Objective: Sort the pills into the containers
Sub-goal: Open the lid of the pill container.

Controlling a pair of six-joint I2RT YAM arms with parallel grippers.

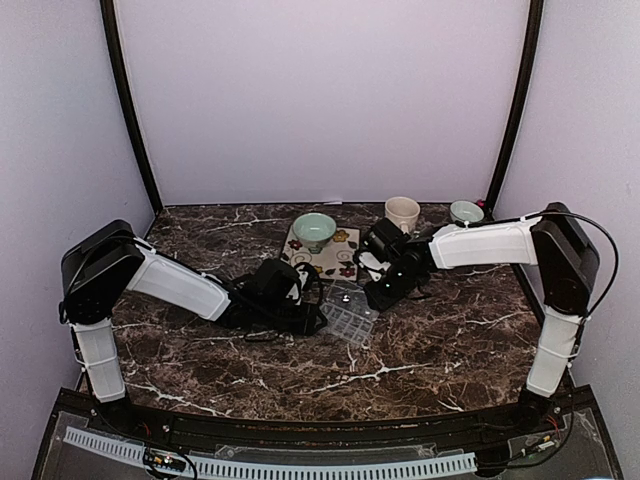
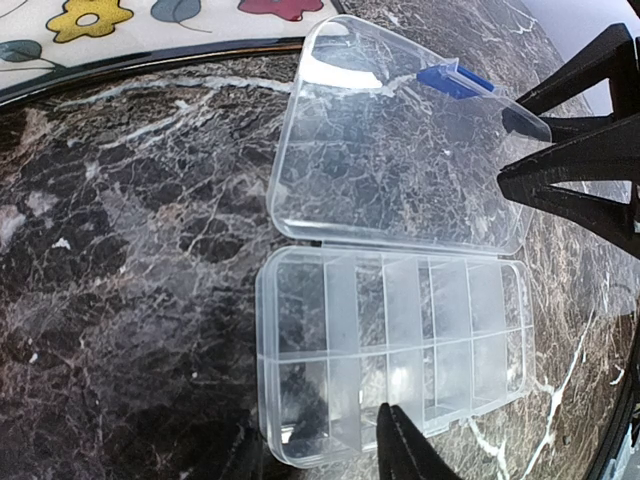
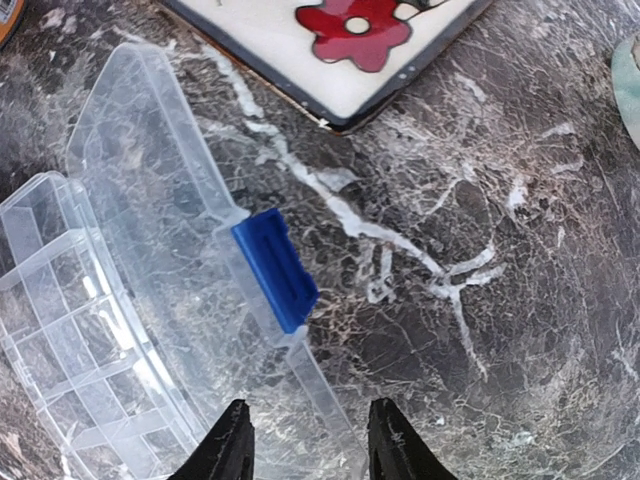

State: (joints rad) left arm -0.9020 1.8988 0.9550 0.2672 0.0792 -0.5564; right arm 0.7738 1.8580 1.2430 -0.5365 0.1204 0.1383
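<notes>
We're straddling the flat-open lid [image 3: 160, 200] with our right hand [image 3: 312, 445] unclenched; left hand [image 2: 320, 462] is sitting at the box [image 2: 400, 340], can't tell if it's grasping.

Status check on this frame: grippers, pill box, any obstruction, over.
Right gripper open, straddling lid edge beside blue latch. Left gripper at pill box, grip unclear. Lid flat open; no pills visible in compartments. Nothing covers compartments.
</notes>
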